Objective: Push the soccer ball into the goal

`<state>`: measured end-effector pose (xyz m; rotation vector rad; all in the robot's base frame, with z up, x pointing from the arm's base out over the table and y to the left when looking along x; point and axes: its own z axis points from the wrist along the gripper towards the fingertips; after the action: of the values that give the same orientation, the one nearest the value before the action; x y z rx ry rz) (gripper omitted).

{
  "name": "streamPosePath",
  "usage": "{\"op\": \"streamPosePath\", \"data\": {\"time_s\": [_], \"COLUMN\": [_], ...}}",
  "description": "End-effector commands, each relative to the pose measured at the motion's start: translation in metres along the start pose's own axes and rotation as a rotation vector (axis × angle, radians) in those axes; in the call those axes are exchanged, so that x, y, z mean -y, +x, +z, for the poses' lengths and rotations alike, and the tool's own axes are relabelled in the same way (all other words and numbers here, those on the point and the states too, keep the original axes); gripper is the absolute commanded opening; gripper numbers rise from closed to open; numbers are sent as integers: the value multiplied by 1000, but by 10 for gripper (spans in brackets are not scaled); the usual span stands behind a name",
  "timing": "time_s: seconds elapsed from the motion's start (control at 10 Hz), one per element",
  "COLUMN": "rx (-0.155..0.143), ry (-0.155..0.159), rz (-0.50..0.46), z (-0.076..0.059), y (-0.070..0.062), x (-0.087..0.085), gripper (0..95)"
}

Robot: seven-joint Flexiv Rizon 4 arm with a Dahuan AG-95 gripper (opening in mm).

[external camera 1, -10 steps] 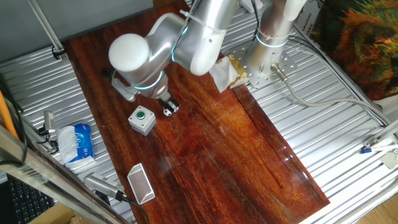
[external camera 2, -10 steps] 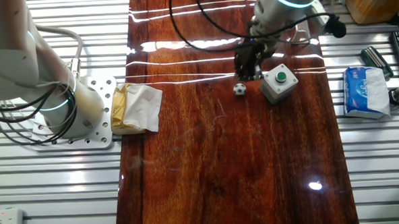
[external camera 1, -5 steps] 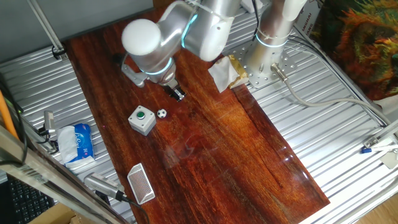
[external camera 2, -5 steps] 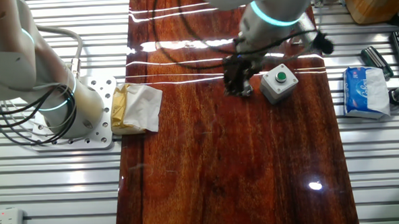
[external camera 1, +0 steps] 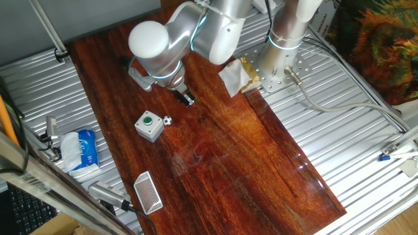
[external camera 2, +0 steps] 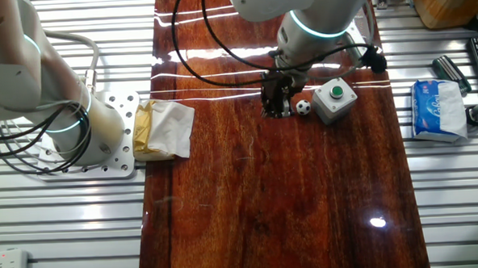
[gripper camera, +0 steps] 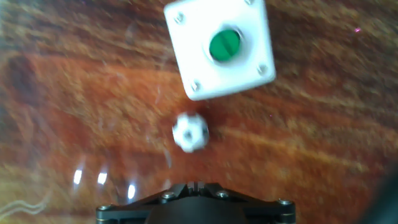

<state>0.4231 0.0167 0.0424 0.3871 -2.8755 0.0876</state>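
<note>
On the wood, just beside the button box (external camera 1: 149, 126): ball (external camera 1: 168, 120), at the box's 3 o'clock in one fixed view, its 9 o'clock in the other (external camera 2: 303, 107). Touching the box or a hair apart, cannot tell. In the hand view, ball (gripper camera: 189, 132) at 6 o'clock of the box (gripper camera: 219, 48), blurred, black patches barely made out.

Gripper (external camera 1: 187, 99) at the ball's 1 o'clock in one fixed view, near but apart; from the other side (external camera 2: 276, 106) at the ball's 9 o'clock. Fingers together, seen at the bottom edge of the hand view; tips too small and dark in the fixed views. Nothing clamped.

Goal (external camera 1: 148, 192) well apart at the ball's 7 o'clock in one fixed view, near the table edge, mesh face showing; out of frame in the other two. Likely reason for the gripper's place: ball roughly between it and the goal, so a shove from this side should drive the ball toward the net. Risk, as a judgement: box close alongside, liable to deflect the ball.

Farther out: blue pack (external camera 1: 83, 149) at 8 o'clock on the metal slats, print too small to read; crumpled cloth (external camera 2: 166, 129) by the arm's base. No writing legible on ball, box or goal; green button plain.
</note>
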Motion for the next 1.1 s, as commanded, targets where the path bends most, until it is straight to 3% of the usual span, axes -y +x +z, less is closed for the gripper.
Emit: {"op": "streamPosePath", "data": {"time_s": [0.1,0.4,0.7,1.1], "rx": [0,12,12,21], "ry": [-3,-25,-18,-28], "rz": [-43,-110,-188,-232], "z": [-1,-9,-17,-17], "y": [2,7,12,16], "x": [-1,-4,-8,-9], "gripper": [0,0,0,0]}}
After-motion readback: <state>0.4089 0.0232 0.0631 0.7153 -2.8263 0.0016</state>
